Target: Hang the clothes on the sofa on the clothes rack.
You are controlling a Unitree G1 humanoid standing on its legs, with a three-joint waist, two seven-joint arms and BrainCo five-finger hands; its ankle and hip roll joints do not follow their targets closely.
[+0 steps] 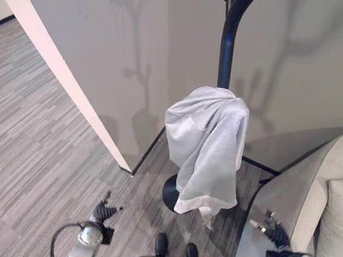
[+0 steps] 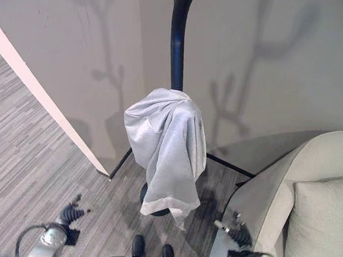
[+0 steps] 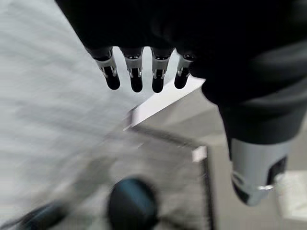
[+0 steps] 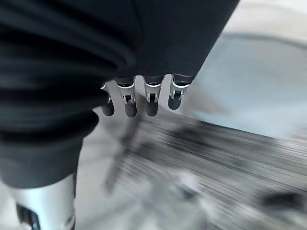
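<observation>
text: none legible | labels: none seen | numbers: none seen | signs: none seen

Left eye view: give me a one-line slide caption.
Grey garment draped over the black rack beside the sofa, both hands low and empty.
</observation>
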